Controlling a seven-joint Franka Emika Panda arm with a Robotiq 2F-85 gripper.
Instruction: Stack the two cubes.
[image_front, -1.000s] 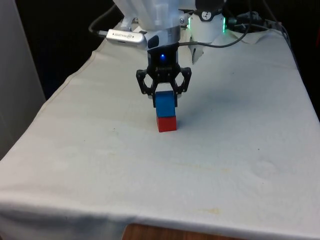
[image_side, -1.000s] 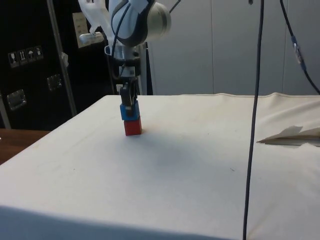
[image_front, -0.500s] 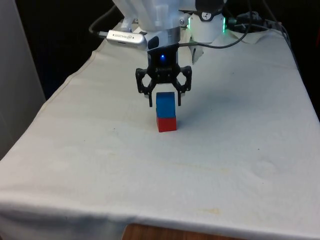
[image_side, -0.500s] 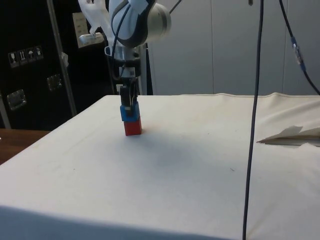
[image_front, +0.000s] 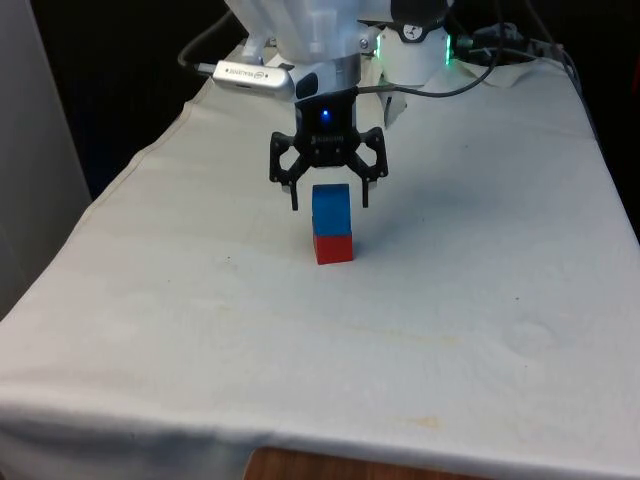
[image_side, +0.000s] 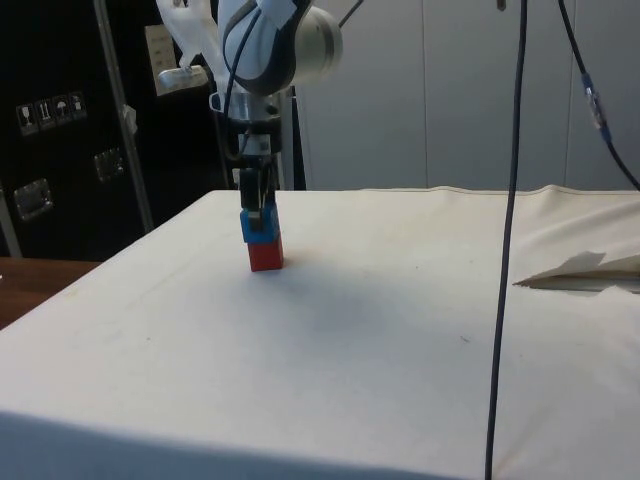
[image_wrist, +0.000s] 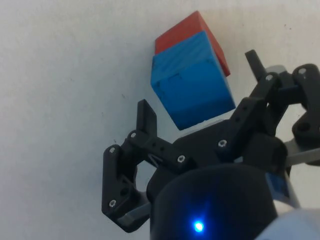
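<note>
Front view: blue cube (image_front: 331, 210) sits between open pincer (image_front: 329, 199) fingers.

Robotics lab: cloth-draped surface (image_front: 200, 330), hanging cables (image_side: 510, 200), dark equipment cabinets (image_side: 50, 130), black curtains (image_front: 110, 60).

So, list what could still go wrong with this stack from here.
1. The open gripper has a finger on each side of the blue cube; a sideways drift while lifting could clip the cube and knock it off.
2. In the wrist view the blue cube sits slightly offset on the red cube, so a light bump might topple it.
</note>
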